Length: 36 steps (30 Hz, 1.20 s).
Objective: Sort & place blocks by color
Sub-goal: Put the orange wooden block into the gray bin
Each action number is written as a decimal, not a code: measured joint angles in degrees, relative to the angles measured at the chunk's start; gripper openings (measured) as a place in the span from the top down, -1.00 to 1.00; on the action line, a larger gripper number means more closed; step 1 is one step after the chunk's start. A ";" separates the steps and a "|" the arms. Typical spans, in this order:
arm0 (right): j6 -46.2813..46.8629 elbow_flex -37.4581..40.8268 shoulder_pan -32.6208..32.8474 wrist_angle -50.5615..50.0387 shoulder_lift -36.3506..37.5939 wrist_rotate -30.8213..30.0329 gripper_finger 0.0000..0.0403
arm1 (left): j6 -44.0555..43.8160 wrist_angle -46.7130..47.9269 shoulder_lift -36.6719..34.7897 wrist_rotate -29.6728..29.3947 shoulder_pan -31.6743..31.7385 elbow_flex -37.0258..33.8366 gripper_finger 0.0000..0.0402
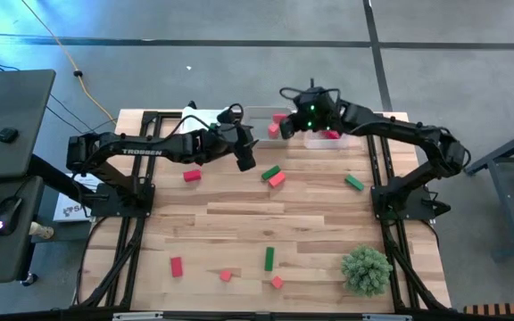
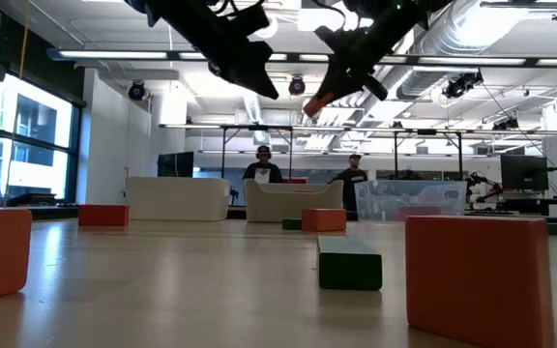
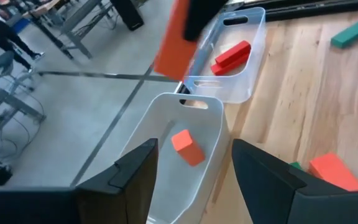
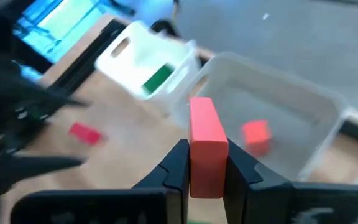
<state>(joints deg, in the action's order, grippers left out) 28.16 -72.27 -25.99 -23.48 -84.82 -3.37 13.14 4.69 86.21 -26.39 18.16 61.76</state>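
Note:
My right gripper point(image 4: 207, 155) is shut on a salmon-pink bar block point(image 4: 205, 140) in the air over the far trays, also seen in the high view point(image 1: 275, 129). My left gripper point(image 3: 194, 149) hangs part open over the table in front of the middle tray point(image 3: 213, 134). That tray holds a salmon cube point(image 3: 187, 147) lying on its floor, and the fingers touch nothing. The right tray point(image 3: 253, 37) holds red blocks point(image 3: 232, 56). The left tray point(image 4: 126, 53) holds a green block point(image 4: 157, 79). More blocks lie loose on the table: red point(image 1: 191, 176), green point(image 1: 270, 171), salmon point(image 1: 277, 179). My right gripper pinches the salmon bar between its two fingers, on the two long sides near one end point(image 4: 207, 174). The fingers slant downward from the table's right. The bar sticks out past the fingertips point(image 4: 180, 155) and is lifted clear of trays and table.
A bushy green plant ball point(image 1: 366, 270) stands at the near right. Loose blocks lie near the front edge: red point(image 1: 176, 266), green point(image 1: 269, 259), salmon point(image 1: 277, 282). Another green block point(image 1: 354, 183) lies at the right. Two people sit far behind the table point(image 2: 264, 164).

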 joint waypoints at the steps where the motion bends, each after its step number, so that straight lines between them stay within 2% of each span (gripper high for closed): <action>1: -1.18 0.00 -0.99 0.38 0.00 -0.09 0.81 | -0.83 0.04 0.00 0.15 0.22 0.00 0.04; 6: -7.36 0.00 -5.21 3.96 0.00 -0.03 0.80 | -4.47 0.30 0.00 0.76 0.82 0.00 0.04; 11: -13.23 0.00 -8.09 11.71 -1.62 0.63 0.80 | -10.10 3.29 0.00 1.40 1.00 0.00 0.04; 18: -17.93 0.00 -10.14 23.03 -7.01 6.95 0.80 | -19.25 11.72 0.00 3.36 1.22 0.00 0.04; 27: -17.71 0.00 -10.52 25.66 -14.35 12.25 0.80 | -26.19 22.89 0.00 3.40 1.22 0.00 0.04; 36: -11.36 0.00 -10.41 25.40 -20.72 13.50 0.80 | -25.62 29.82 -0.01 3.65 3.53 0.00 0.04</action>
<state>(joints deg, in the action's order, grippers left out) 16.80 -72.27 -36.40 1.92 -105.53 10.13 -12.48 34.50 86.21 -22.74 21.68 61.76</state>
